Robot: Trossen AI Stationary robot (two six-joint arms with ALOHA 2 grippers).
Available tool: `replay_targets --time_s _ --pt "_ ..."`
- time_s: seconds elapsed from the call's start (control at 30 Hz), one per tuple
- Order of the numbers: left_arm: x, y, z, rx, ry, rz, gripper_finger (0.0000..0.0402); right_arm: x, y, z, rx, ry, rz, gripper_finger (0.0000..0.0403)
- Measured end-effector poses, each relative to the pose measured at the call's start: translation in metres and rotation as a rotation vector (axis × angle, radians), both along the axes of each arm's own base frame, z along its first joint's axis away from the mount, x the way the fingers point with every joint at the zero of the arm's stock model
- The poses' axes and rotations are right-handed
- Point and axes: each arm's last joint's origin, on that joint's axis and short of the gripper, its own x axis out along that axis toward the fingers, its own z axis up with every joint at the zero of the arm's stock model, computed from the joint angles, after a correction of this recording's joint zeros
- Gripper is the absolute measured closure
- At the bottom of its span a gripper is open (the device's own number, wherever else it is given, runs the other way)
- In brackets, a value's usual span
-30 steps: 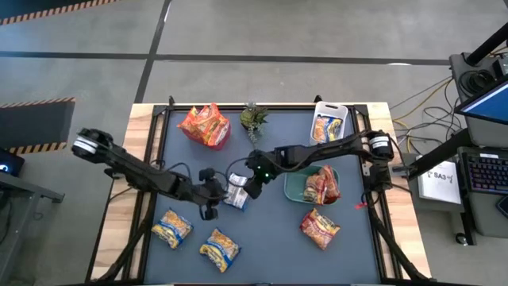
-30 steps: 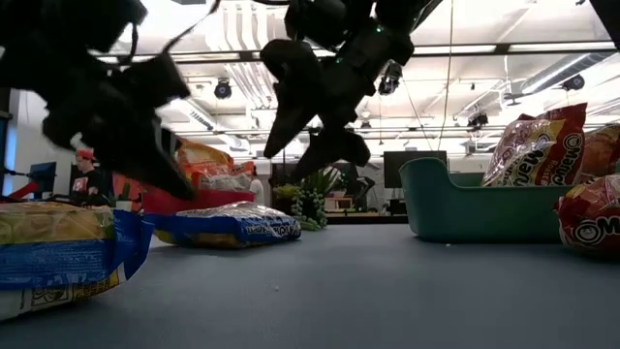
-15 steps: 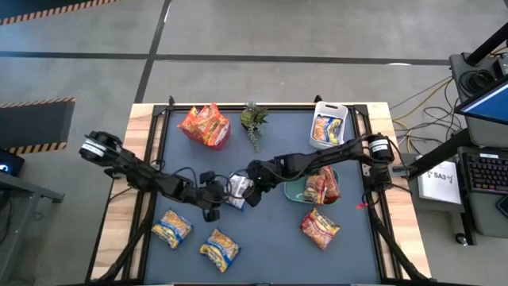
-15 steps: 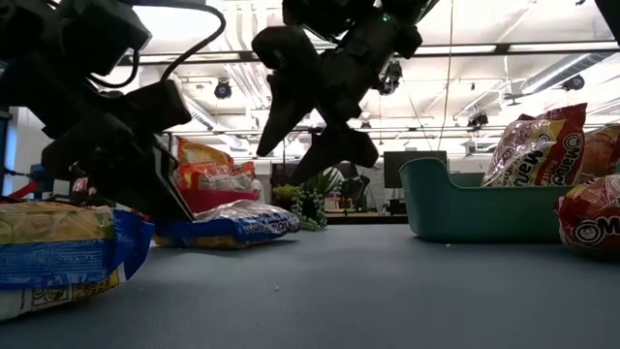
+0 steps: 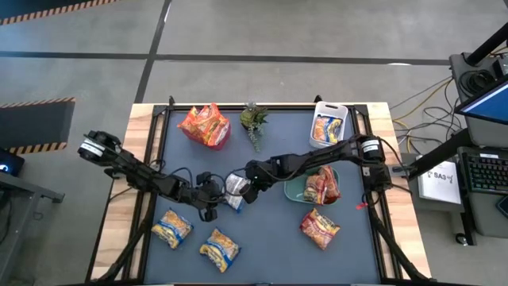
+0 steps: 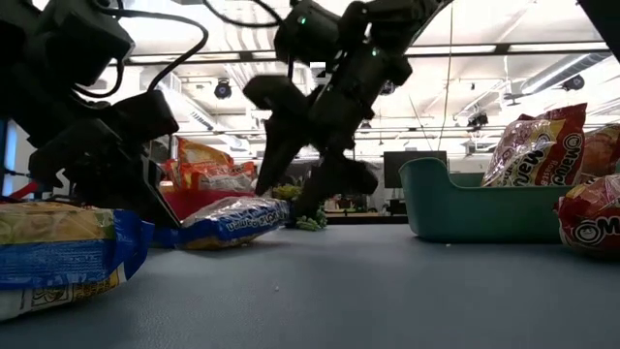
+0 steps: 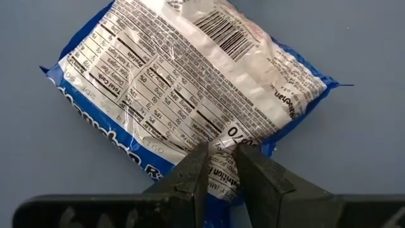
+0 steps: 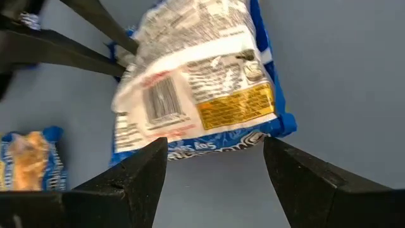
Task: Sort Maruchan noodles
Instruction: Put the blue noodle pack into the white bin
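Note:
A blue-and-white Maruchan noodle packet point(image 5: 233, 189) lies label-side down at the table's middle, with its printed back point(image 7: 190, 82) up. My left gripper point(image 5: 214, 193) reaches it from the table's left and is shut on its near edge. My right gripper point(image 5: 246, 191) stands open at the packet's other end point(image 8: 196, 95), one finger to each side point(image 8: 215, 168). I cannot tell whether it touches. In the low view the packet point(image 6: 232, 221) sits tilted, with the end toward my right gripper point(image 6: 315, 174) raised. My left gripper pinches the packet's blue-bordered edge point(image 7: 223, 140) between its two fingers, which come slanting down from the table's left. The held end is low by the table. The packet's other end point(image 6: 266, 208) tips upward.
Red packets point(image 5: 205, 123) and a small green plant point(image 5: 254, 119) stand at the far edge. A white bin point(image 5: 329, 125) holds a packet and a teal bin point(image 5: 295, 189) holds red ones. Loose packets point(image 5: 171, 228) point(image 5: 219, 248) point(image 5: 320, 226) lie along the near side.
Both grippers have come down, each rolling a little at the wrist. My right one has closed in on the packet from above. The packet, flat on the table before, now has its end toward my right gripper tipped up.

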Motion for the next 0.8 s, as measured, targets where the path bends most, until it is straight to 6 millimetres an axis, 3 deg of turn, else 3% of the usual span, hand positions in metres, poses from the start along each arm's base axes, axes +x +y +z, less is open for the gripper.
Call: replay_targets --time_s 0.2,0.47,0.8 --pt "-0.002 0.000 -0.002 -0.011 -0.002 0.007 0.0333 0.003 -0.004 -0.011 0.006 0.013 -0.017 0.0152" --pt "-0.005 0.000 -0.004 -0.032 -0.006 0.024 0.0333 0.000 -0.023 -0.009 -0.009 0.033 -0.040 0.0152" --pt "-0.006 0.000 -0.005 -0.029 -0.014 0.030 0.0333 0.013 -0.017 -0.020 0.048 -0.064 0.001 0.0152"
